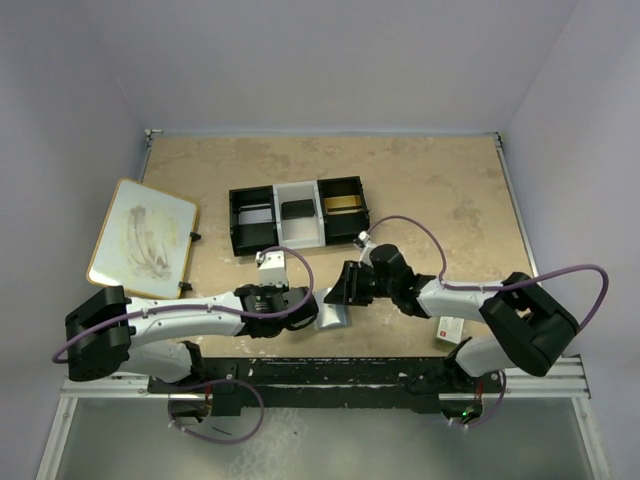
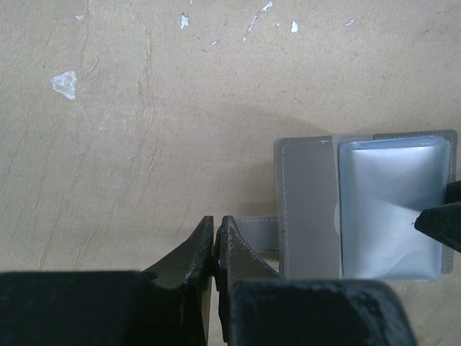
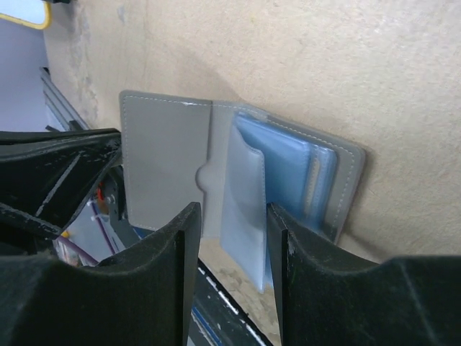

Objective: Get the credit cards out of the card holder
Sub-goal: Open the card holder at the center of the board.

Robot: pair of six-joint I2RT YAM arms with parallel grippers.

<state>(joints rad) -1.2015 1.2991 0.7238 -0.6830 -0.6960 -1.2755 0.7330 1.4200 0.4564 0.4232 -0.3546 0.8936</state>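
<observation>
The grey card holder [image 1: 332,314] lies open on the table near the front edge, between my two grippers. In the left wrist view its grey panel [image 2: 306,209] and clear pocket [image 2: 389,209] show, with a grey strap [image 2: 256,234] running left to my left gripper [image 2: 217,223], which is shut and seems to pinch that strap. My left gripper [image 1: 303,305] sits just left of the holder. My right gripper [image 3: 234,213] is open, its jaws on either side of a clear plastic sleeve [image 3: 245,194] standing up from the holder [image 3: 162,158]. Blue cards [image 3: 288,173] sit in the pockets. In the top view my right gripper [image 1: 345,290] is at the holder's right.
A black-and-white three-compartment tray [image 1: 300,200] stands behind the holder. A whiteboard [image 1: 143,237] lies at the far left. A small white-and-red box [image 1: 450,328] lies under the right arm. A black metal rail [image 1: 330,375] runs along the table's front edge.
</observation>
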